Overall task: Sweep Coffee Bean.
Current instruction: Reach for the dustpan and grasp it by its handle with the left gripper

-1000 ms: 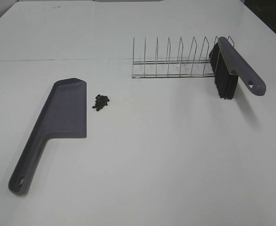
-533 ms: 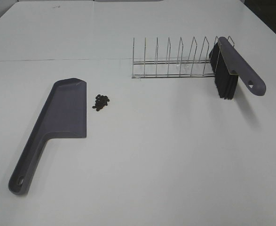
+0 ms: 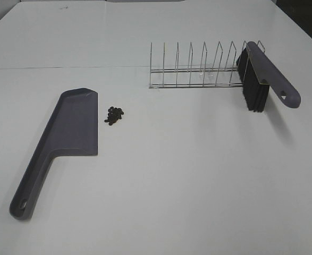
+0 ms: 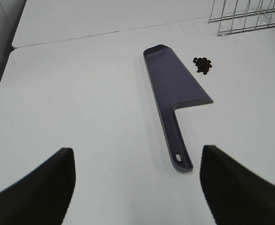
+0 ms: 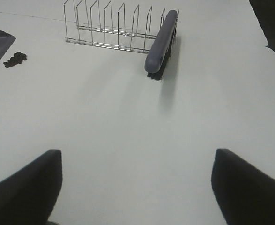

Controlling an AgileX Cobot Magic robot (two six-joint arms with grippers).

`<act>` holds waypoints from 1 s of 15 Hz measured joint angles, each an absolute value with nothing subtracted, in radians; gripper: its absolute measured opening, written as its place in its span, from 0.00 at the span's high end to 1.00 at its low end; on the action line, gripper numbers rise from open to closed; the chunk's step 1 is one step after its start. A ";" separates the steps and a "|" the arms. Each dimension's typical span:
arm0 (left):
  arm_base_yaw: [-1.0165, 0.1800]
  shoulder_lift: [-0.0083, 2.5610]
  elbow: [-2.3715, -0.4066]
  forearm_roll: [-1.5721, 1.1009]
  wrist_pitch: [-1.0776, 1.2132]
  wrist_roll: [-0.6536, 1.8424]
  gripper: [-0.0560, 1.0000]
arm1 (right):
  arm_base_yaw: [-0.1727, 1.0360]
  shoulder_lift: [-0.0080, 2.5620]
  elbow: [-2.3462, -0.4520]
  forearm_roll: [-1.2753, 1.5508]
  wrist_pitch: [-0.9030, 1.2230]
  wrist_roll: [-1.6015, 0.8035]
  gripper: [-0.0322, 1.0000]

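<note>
A small pile of dark coffee beans (image 3: 114, 116) lies on the white table just right of the grey-purple dustpan (image 3: 65, 138), which lies flat with its handle toward the front left. Both show in the left wrist view, beans (image 4: 203, 64) and dustpan (image 4: 174, 89). A grey-purple brush (image 3: 262, 79) with black bristles stands in the right end of the wire rack (image 3: 198, 69); it also shows in the right wrist view (image 5: 160, 42). My left gripper (image 4: 137, 187) and right gripper (image 5: 137, 187) are open and empty, well short of these things. Neither arm shows in the exterior view.
The wire rack (image 5: 109, 28) with several upright dividers stands at the back right of the table. A seam (image 3: 65, 67) runs across the table behind it. The table's right edge (image 5: 263, 33) borders dark floor.
</note>
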State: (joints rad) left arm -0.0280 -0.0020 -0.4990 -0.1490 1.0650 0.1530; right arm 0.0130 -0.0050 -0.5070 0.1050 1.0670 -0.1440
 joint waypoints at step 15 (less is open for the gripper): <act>-0.028 0.160 -0.519 -0.164 0.688 0.135 0.31 | 0.013 -0.005 -0.507 0.105 1.067 -0.144 0.26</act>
State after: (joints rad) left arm -0.0280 0.1600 -0.5190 -0.1640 0.6880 0.1350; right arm 0.0130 -0.0050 -0.5070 0.1050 1.0670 -0.1440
